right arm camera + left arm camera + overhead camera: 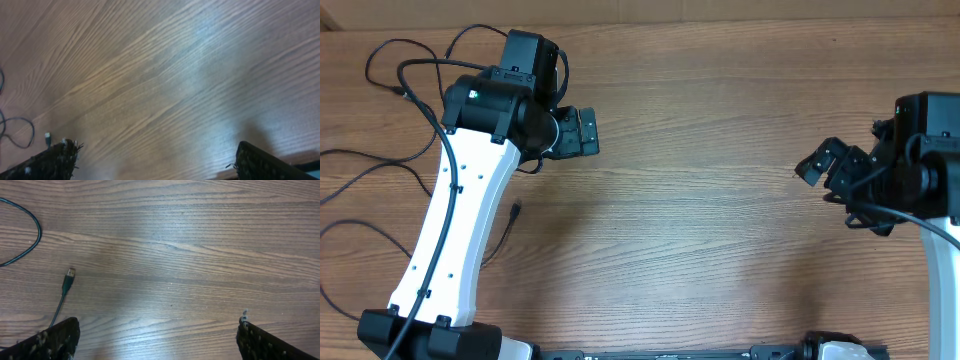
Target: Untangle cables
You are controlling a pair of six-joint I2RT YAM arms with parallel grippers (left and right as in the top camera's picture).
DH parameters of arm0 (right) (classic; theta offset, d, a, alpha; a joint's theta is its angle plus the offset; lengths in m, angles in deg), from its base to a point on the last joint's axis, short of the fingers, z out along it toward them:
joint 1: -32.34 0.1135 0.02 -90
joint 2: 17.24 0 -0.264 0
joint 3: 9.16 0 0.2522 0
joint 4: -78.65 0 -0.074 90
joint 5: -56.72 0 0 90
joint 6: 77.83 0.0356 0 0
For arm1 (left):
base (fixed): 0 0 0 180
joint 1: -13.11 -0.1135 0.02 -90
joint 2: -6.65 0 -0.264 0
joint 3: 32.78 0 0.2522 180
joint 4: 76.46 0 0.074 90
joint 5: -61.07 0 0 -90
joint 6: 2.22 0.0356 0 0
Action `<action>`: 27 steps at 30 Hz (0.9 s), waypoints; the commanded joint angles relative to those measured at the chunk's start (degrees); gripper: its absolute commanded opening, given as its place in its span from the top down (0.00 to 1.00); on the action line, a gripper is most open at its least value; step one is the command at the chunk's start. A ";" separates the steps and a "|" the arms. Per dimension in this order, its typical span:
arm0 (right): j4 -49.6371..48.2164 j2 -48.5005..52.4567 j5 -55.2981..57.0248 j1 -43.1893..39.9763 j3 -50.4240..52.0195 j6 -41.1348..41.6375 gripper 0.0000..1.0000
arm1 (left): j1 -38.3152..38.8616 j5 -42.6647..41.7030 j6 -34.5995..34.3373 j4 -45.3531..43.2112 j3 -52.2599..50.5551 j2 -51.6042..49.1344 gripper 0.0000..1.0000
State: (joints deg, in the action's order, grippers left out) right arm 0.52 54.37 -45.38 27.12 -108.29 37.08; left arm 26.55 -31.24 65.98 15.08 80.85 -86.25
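Wooden table [720, 240], two arms in frame. The cables [370, 172] lie as loose thin black strands along the 9 o'clock side of the overhead view, looping from about 10 o'clock down to 8 o'clock, partly under and beside the left arm. One strand [500, 240] ends free just beside the arm's white link; its long axis runs roughly 7 to 1 o'clock, with the plug tip [516, 209] at the 1 o'clock end. Left wrist view: the same kind of tip, silvery, points to about 12–1 o'clock and its cord trails off toward 7 o'clock; a second strand curves in at 10 o'clock. Right wrist view: a small loop and a pale tip at 8 o'clock, too blurred to read direction. Left gripper [586, 133]: fingers spread wide, nothing between them, over bare wood. Right gripper [820, 180]: fingers also spread, holding nothing, at 3 o'clock, well apart from the cables.
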 commanded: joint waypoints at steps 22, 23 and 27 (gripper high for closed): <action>8.90 -28.37 2.14 0.04 -0.13 -3.98 0.00 | 0.09 0.37 1.49 -0.04 0.46 0.33 0.00; 8.90 -28.37 2.14 0.04 -0.13 -3.98 0.00 | 0.09 0.37 1.49 -0.04 0.46 0.33 0.00; 8.90 -28.37 2.14 0.04 -0.13 -4.00 0.00 | 0.09 0.37 1.49 -0.04 0.46 0.33 0.01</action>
State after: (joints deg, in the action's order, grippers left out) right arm 9.62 25.89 -43.54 27.12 -108.31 33.51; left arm 26.55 -31.24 66.00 15.10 80.85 -86.25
